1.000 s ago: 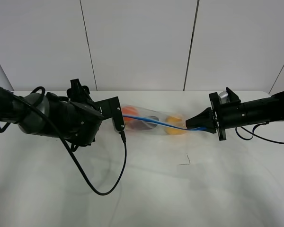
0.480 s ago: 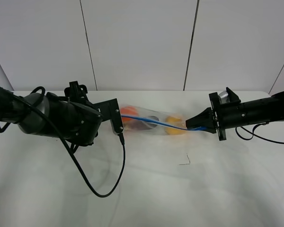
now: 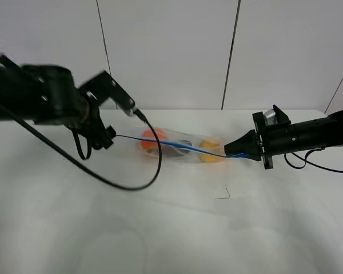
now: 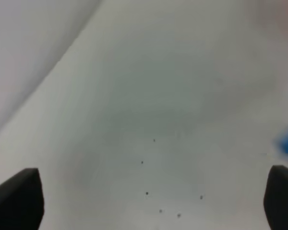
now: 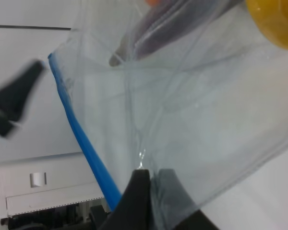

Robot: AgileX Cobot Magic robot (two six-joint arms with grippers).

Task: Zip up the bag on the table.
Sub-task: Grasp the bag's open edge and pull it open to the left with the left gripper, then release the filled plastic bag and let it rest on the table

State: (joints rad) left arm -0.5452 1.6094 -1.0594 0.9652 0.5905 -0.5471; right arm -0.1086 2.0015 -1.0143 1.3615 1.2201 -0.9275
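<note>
On the table (image 3: 160,228), your bag (image 3: 177,149) lies between both arms. Your right gripper (image 3: 228,149) is clamped on its end; your left gripper (image 4: 151,191) hangs above, 2 fingers spread, holding nothing.

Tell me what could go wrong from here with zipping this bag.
1. The right gripper pinches only thin plastic at one end of the bag; a pull could slip it free.
2. The left gripper hangs open over the table, off the bag, so nothing anchors the far end; the bag may drag along if pulled.
</note>
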